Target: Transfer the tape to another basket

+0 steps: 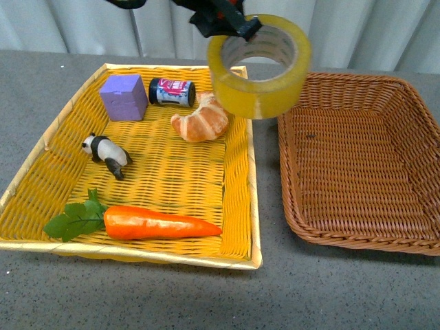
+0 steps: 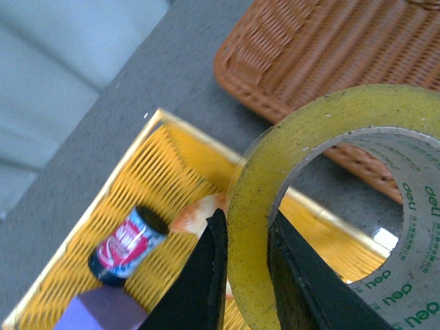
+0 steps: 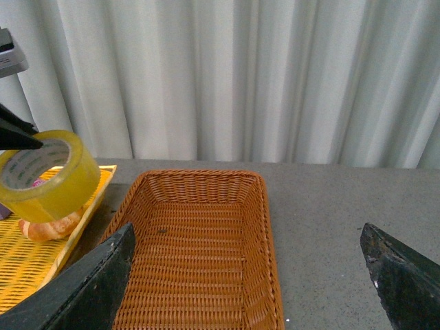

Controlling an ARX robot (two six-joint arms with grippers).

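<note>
Holding the tape (image 1: 260, 65) aloft, I am seeing my left gripper (image 1: 230, 24) pinching its wall, one finger inside the core, one outside. The roll is hanging over the right rim of the yellow basket (image 1: 254, 206), hole tilting upward, and the brown basket (image 1: 350, 77) is lying at four o'clock from it. My right gripper (image 3: 245, 237) is idling spread wide, nearer that basket. The front view is cutting off my left arm, hiding its wrist

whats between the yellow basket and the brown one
Only a bare strip of grey table, clear in the front view; the left gripper holds the tape up near its far end.
</note>
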